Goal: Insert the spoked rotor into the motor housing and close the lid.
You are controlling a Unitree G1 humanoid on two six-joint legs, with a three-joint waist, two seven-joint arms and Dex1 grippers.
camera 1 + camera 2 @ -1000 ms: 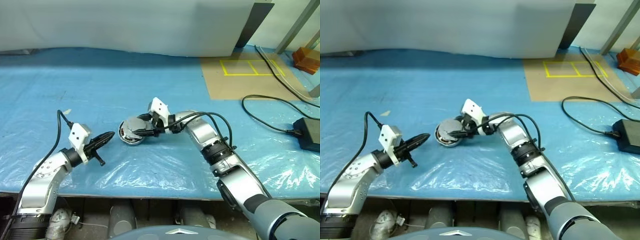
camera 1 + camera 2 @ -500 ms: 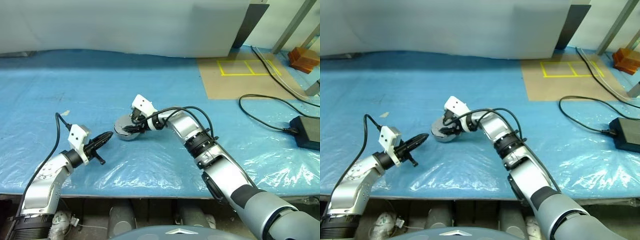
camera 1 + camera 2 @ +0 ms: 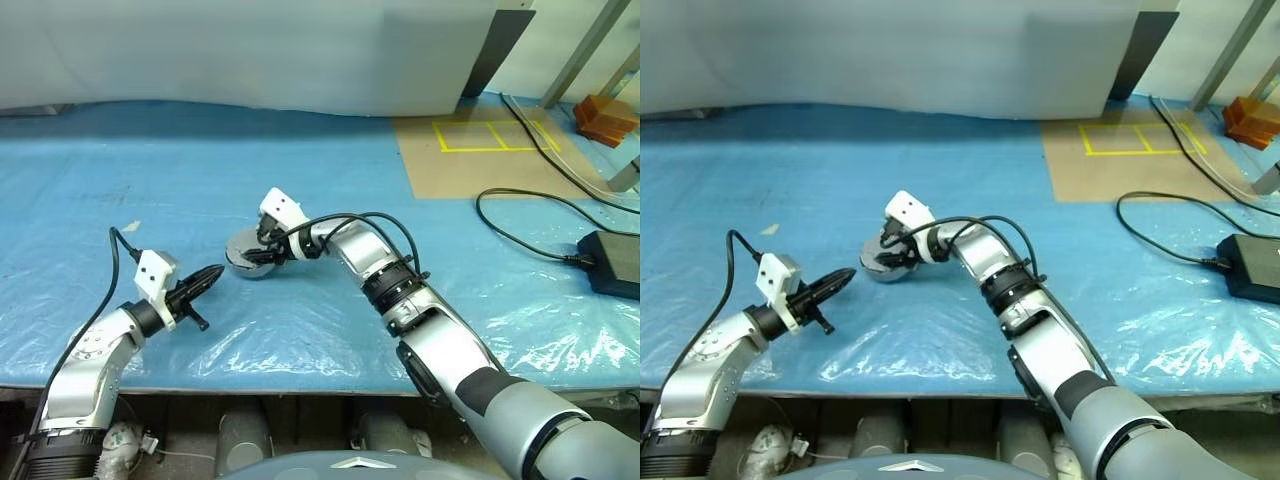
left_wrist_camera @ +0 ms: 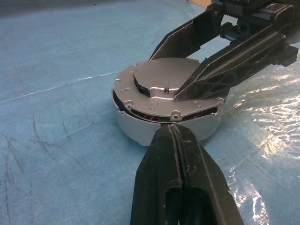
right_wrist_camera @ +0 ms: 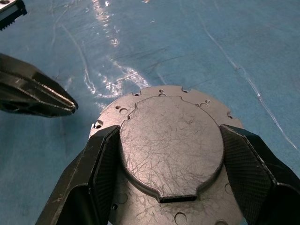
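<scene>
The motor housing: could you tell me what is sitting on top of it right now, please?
The lid lies on the motor housing, slightly askew, with the right end effector straddling its raised centre. A dark gap shows under the lid's edge; whatever is inside is covered.

One motor housing [image 4: 197, 127], one lid [image 5: 171, 145], two tools, one orange block [image 3: 606, 118], one black power brick [image 3: 613, 264].

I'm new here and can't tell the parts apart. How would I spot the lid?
Find the blue sheet on the table, then the round grey housing near its middle. The lid is the flat silver disc on top, gripped at its raised centre by the right end effector; the left end effector points at it, shut.
</scene>
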